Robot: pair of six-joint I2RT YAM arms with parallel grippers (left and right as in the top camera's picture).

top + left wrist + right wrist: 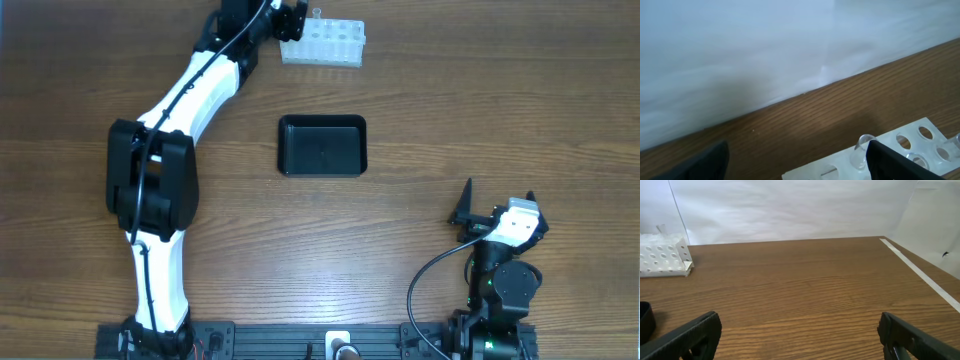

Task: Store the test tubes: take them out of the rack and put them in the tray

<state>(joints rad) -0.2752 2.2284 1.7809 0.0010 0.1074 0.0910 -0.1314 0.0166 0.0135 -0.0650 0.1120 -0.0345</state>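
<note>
Wood table [500, 100], rack [322, 42] near far edge

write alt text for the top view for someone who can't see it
From above, the left arm's hand is at the left end of a white test tube rack at the far edge of the wooden table. A black tray sits mid-table with no tubes visible in it, and the right arm's hand is open near its base.
</note>
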